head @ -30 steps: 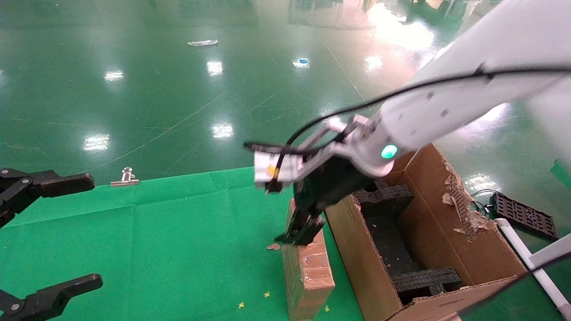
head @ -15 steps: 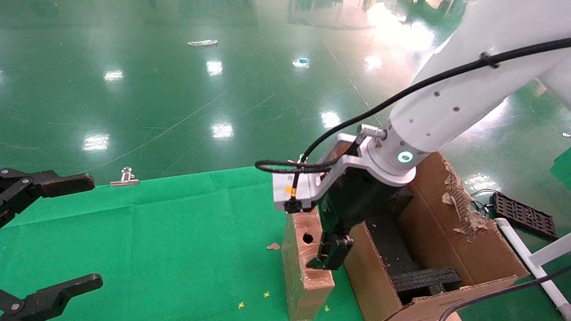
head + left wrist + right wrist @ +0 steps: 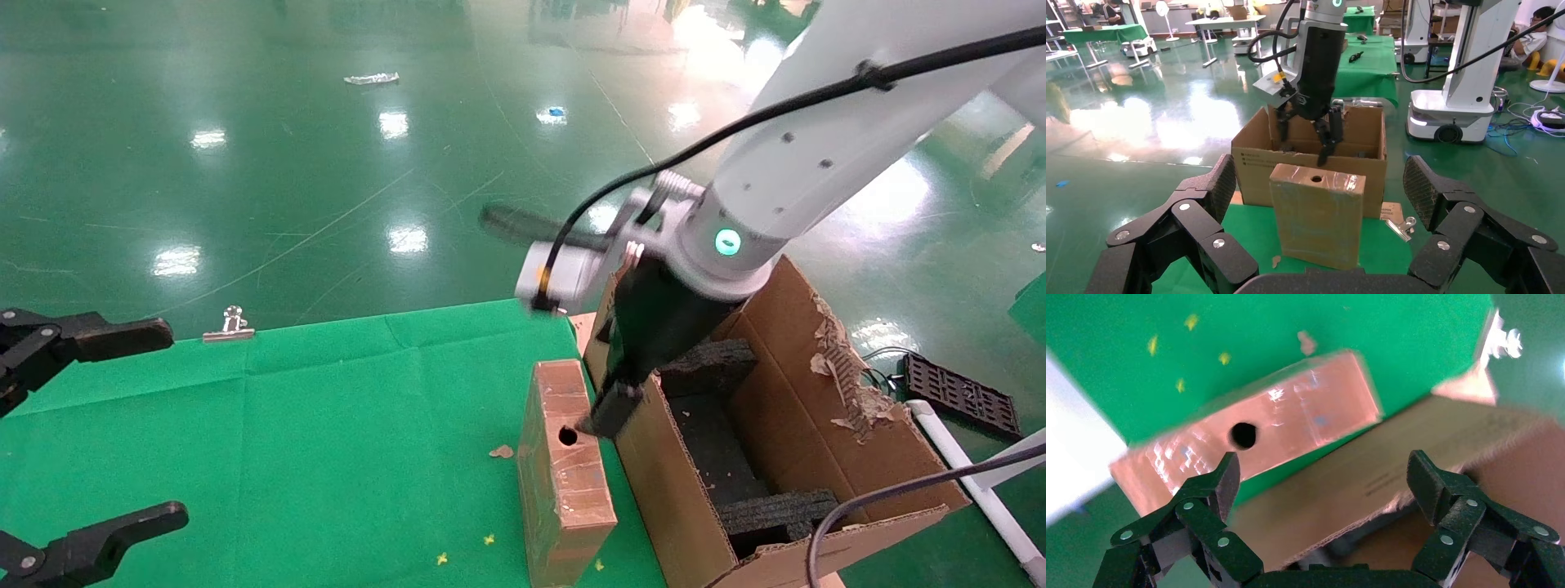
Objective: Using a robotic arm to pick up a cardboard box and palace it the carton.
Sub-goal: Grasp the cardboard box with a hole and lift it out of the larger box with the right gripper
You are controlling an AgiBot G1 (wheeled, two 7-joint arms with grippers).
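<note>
2 claws here: right claw [image 3: 609, 408] is spread wide, holding nothing, over the carton [image 3: 654, 482] wall beside the cardboard box [image 3: 564, 474] standing at the table's right edge. Grasp step; next it needs centering over the box. Left claw [image 3: 90, 433] idles open.

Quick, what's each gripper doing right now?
Left gripper: open, empty, parked.
Right gripper: open, empty, above the cardboard box beside the carton.
</note>
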